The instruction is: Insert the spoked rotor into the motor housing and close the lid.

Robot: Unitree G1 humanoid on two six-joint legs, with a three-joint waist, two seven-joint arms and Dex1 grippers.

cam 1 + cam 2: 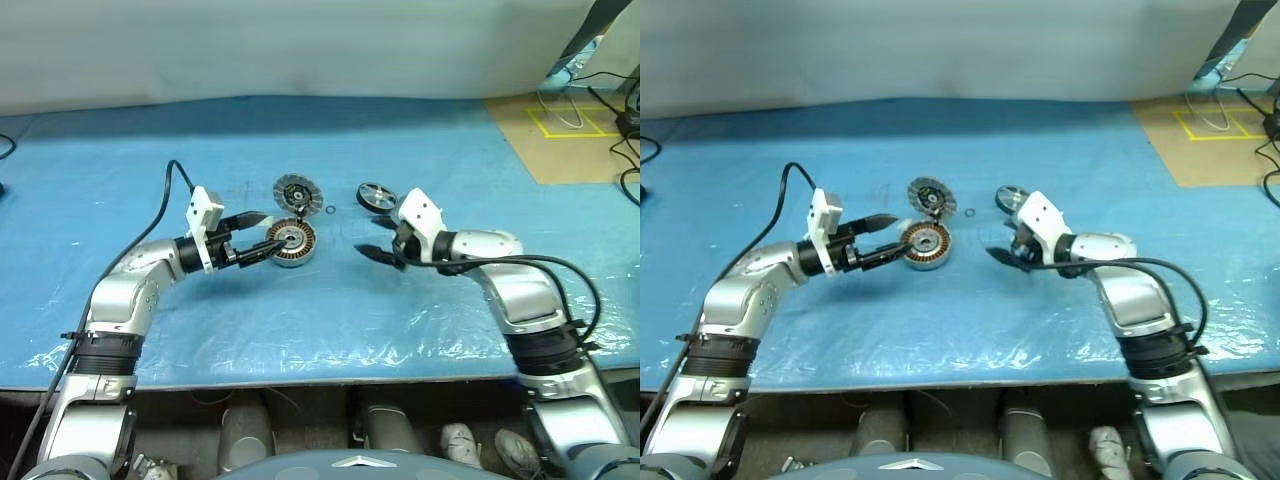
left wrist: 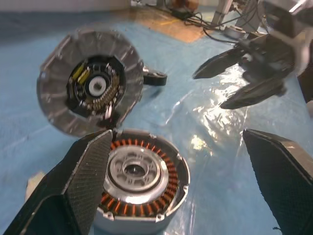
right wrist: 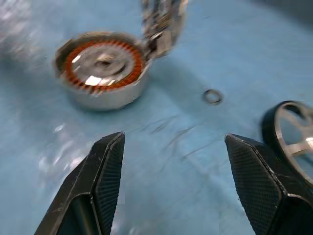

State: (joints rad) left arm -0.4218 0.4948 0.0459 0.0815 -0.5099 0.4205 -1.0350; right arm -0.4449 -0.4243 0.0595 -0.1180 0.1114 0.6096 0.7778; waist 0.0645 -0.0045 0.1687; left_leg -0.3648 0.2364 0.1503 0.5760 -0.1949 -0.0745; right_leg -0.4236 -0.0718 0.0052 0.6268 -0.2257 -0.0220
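On the blue-covered table [image 1: 450, 130], the housing [image 1: 290, 243] sits windings-up between the left gripper's [image 1: 266, 236] wide-open fingers. The lid [image 1: 297, 192] leans tilted just behind it, beside a small ring [image 1: 330, 210]. The rotor [image 1: 376, 196] lies near the right gripper [image 1: 372, 252], fingers apart and empty.

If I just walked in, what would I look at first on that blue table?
Probably the motor housing, a round silver cup with shiny copper coils inside, sitting mid-table right at the tips of the open left gripper. Behind it the finned lid stands tilted on its edge. To the right, the black-rimmed spoked rotor waits behind the right gripper, which is open and holds nothing.
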